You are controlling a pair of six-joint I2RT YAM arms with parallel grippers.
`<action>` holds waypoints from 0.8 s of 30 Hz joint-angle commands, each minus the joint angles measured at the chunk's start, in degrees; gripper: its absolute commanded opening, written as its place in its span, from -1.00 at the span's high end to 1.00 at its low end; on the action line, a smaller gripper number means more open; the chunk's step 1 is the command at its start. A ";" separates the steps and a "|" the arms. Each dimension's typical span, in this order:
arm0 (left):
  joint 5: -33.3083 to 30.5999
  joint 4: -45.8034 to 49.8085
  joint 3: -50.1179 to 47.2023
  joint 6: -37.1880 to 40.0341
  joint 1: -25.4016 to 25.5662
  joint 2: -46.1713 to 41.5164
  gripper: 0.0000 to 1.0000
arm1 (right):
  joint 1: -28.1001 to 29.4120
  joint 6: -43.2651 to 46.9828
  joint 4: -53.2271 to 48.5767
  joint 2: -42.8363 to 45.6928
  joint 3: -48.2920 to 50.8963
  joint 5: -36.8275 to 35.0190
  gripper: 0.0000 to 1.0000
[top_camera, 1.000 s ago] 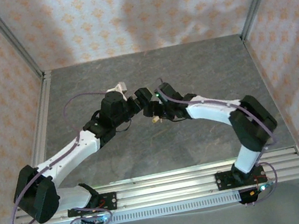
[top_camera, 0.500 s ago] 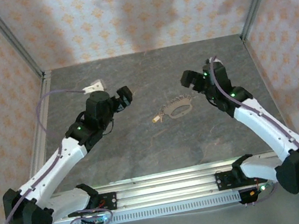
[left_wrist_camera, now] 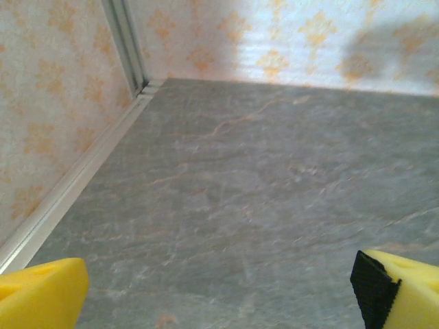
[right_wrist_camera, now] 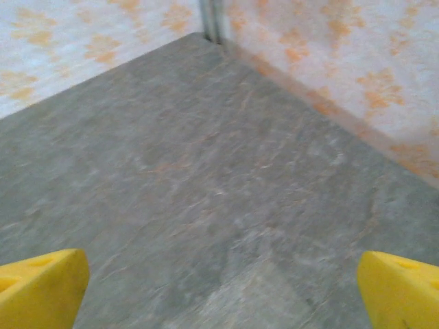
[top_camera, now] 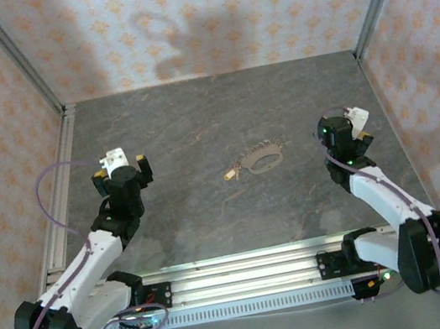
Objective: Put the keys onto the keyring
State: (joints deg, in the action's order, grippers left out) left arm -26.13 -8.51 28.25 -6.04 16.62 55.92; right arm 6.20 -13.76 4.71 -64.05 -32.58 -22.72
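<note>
- State: my left end effector is open wide and holds nothing. Its yellow fingers sit at the two lower corners of the left wrist view with bare desk between them.
- State: my right end effector is likewise open wide and empty.
- Location: the keyring lies flat near the desk centre, between the two arms and well apart from both. Its chain trails along the far side.
- Location: the key lies at the ring's left end, touching it or just beside it. I cannot tell from above whether it is threaded on.
- Step in hand, as I judge it: verify the join. If the key is loose, bring both end effectors in to the centre.
- Procedure: take the ring with the right end effector on its right end, away from the key. Take the key with the left, by its head, leaving the hole free.
- Caution: both parts are thin and flat on the desk. Descend vertically, close slowly and avoid pushing them sideways.
- Edges: the left end effector points toward the far-left corner post and is near the side rail. The right one faces the far-right corner, with the wall close.
- Clearance: open desk lies all around the ring, so approach inward, away from the walls.
</note>
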 commanded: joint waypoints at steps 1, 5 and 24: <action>0.05 -13.47 -3.89 5.57 -2.55 4.54 -1.00 | -2.33 2.42 4.27 -5.63 0.87 -3.92 -0.99; 5.04 -24.78 -5.47 8.40 -5.25 14.22 -1.00 | -3.01 5.15 13.87 -11.68 3.85 -2.81 -0.99; 22.01 -33.78 -3.41 7.00 -14.16 30.28 -1.00 | -5.67 15.35 41.17 -23.12 9.17 21.05 -0.99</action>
State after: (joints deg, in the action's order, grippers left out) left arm -5.26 -40.84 23.24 1.15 2.94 86.30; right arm 0.91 0.14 42.46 -88.23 -23.46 -3.95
